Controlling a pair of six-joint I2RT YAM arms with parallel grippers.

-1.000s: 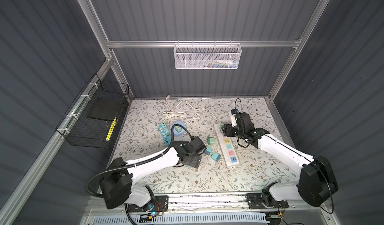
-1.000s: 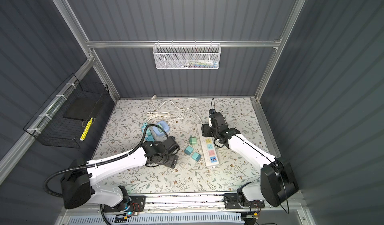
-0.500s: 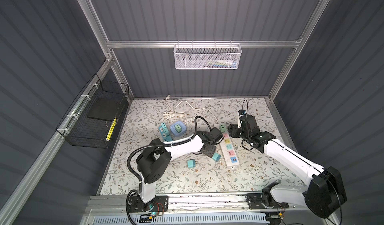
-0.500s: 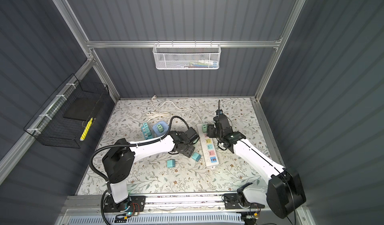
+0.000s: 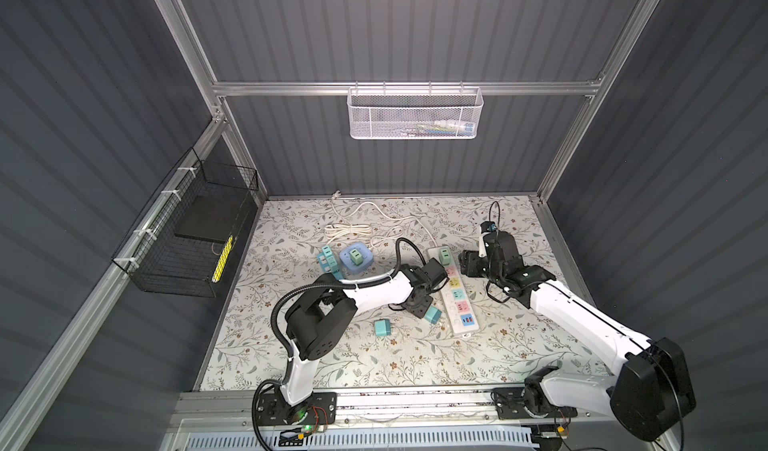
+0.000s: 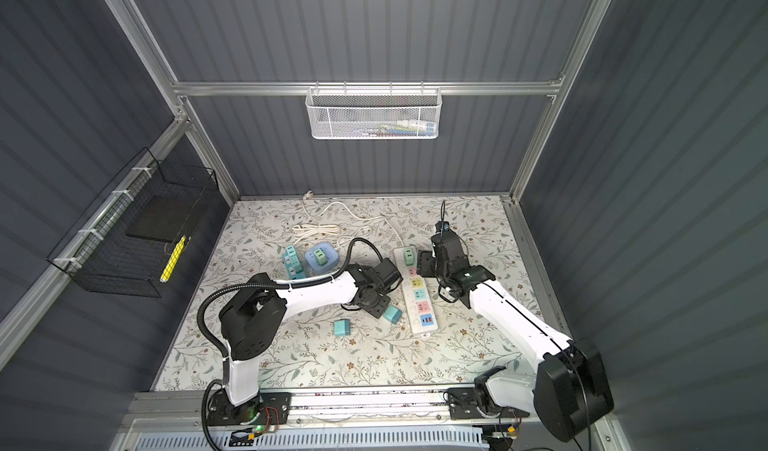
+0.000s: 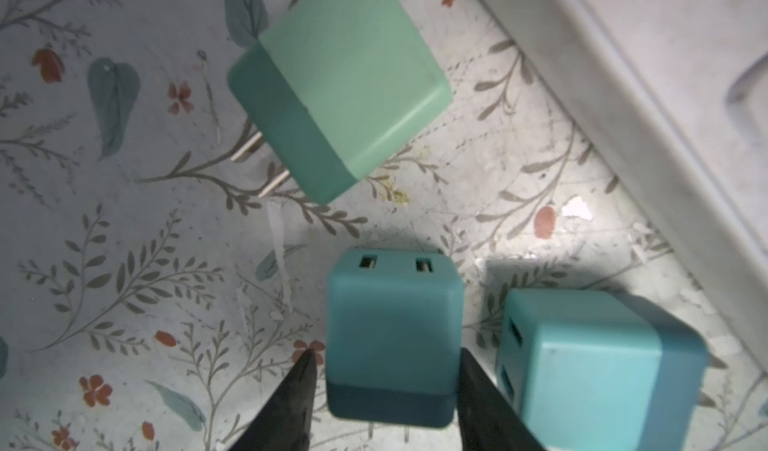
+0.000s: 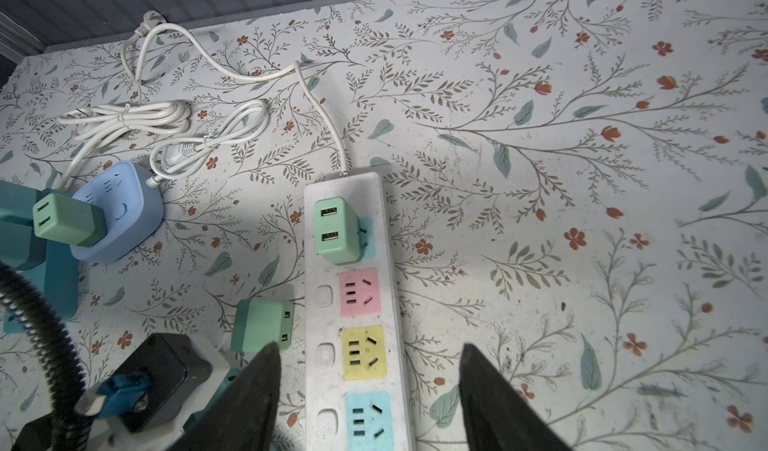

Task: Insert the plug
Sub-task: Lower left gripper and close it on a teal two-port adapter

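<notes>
Teal and boxy, with two small slots in its end face, the teal cube plug [image 7: 392, 336] lies flat on the floral-print mat [image 7: 124, 262] near the long white power strip [image 7: 623, 95]. We see it framed by the left gripper [image 7: 386, 351]. One black finger [image 7: 482, 395] rests against its side. The other leaves a thin strip of mat showing, so we cannot tell whether the jaws are pinching it. A second teal cube plug [image 7: 594, 370] sits just beside it on the strip's side, and a mint-green plug [image 7: 340, 95] with bare metal prongs lies tilted a little farther off. In a top view a third teal plug [image 5: 382, 327] lies well apart, nearer the front rail.

The strip's far-end socket already carries a mint-green adapter [image 8: 332, 232], and pink, yellow and blue sockets follow it in a row. Over those sockets hangs the right gripper [image 8: 368, 349], its jaws spread wider than the strip and holding nothing. To the left of the strip in both top views we find a pale blue rounded socket hub [image 5: 348, 262] with a green adapter [image 5: 355, 257] in it. White cord [image 5: 349, 230] is coiled toward the back wall.
</notes>
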